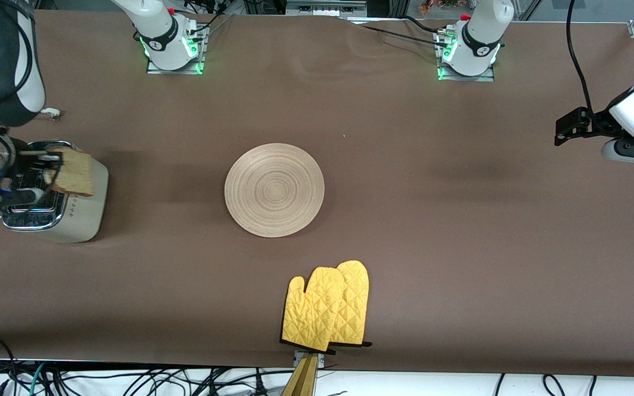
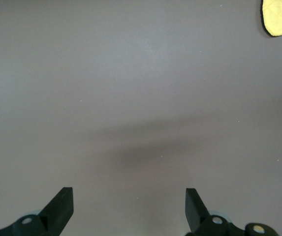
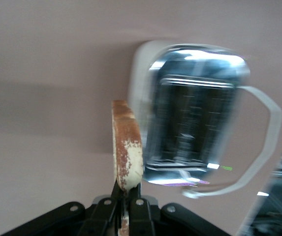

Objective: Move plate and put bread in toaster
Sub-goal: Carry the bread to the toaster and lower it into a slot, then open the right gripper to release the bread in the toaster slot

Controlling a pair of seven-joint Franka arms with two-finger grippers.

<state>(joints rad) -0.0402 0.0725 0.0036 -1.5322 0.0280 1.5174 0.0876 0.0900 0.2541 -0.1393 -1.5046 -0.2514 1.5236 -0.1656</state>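
The right end effector (image 1: pixel 47 175) is clamped on the bread (image 1: pixel 72 173), its two fingers pinching the slice by one edge, and it holds the slice up in the air over the toaster (image 1: pixel 58 212). In the right wrist view the bread (image 3: pixel 126 147) stands on edge between the fingers (image 3: pixel 115 209), its brown crust turned to the camera, beside the toaster's chrome top (image 3: pixel 195 113) and not in either of the two dark slots. The toaster stands on the brown tabletop (image 1: pixel 460 220) at the right arm's end, its cream side with the dotted pattern facing the middle of the tabletop, and its white cord (image 3: pixel 266 142) loops out beside it. The plate (image 1: pixel 274 190) lies flat near the middle of the tabletop, well apart from the toaster, with nothing on it. A yellow quilted oven mitt (image 1: pixel 328 308) lies nearer to the front camera than the plate, close to the tabletop's edge. The left end effector (image 1: pixel 570 127) waits with its fingers (image 2: pixel 59 209) spread wide and nothing between them, up over bare tabletop at the left arm's end, well apart from the plate; a corner of the mitt (image 2: pixel 279 17) shows in the left wrist view.
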